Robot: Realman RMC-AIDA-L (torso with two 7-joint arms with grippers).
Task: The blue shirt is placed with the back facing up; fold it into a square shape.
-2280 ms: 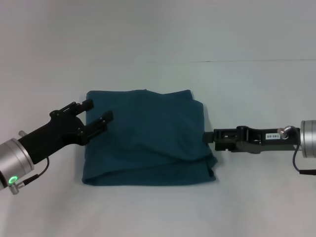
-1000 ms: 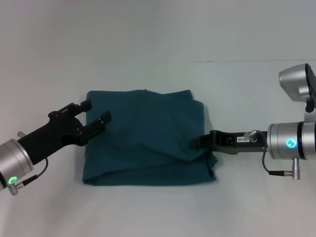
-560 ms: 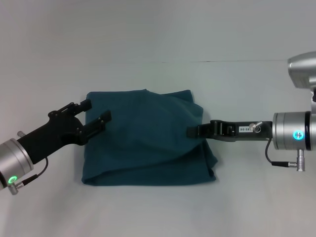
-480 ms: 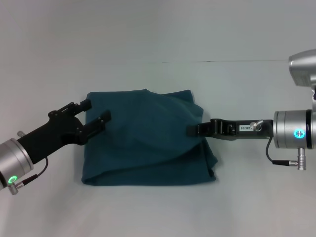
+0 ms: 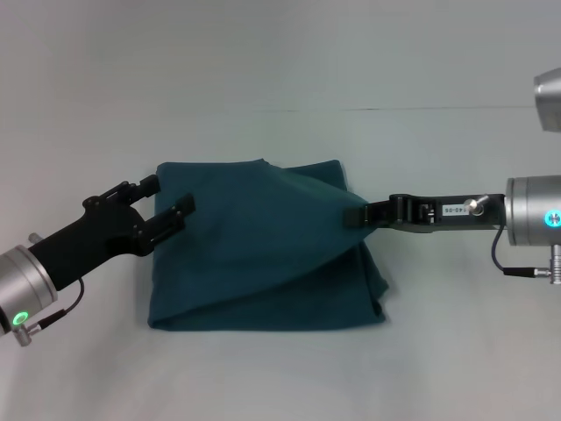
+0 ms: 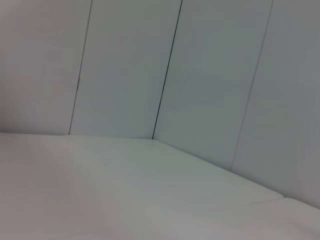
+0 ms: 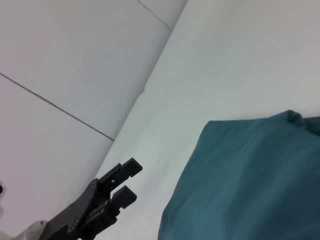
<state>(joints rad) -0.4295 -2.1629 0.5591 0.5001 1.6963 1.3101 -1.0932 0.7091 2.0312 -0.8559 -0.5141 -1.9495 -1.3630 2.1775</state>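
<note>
- Head view: the right gripper (image 5: pixel 355 215) has closed on the right edge of the blue shirt (image 5: pixel 263 250), where a moment ago it only nosed in low against that side. It now sits higher and nearer the far corner. The cloth rises to the pinch in a taut diagonal ridge running down toward the near left, so the top layer is being lifted (a sign, I judge, that a pull toward the right is beginning). The shirt is already a rough rectangle lying on the white table (image 5: pixel 280 368), plain side up, so the task looks well advanced.
- Head view, other side: the left gripper (image 5: pixel 166 203) has barely moved. It hangs over the shirt's far left corner with its fingers spread wide and holding nothing. If the lifted layer is carried across, that arm stands in the way.
- Left wrist view: only pale wall panels and bare table show (no shirt and no fingers).
- Right wrist view: the shirt fills the lower part as a smooth teal slope, with a small bunched corner at its far edge. Beyond it the left gripper is seen farther off, its fingers parted, beside the cloth and not gripping it. The right arm's own fingers are out of this view.
</note>
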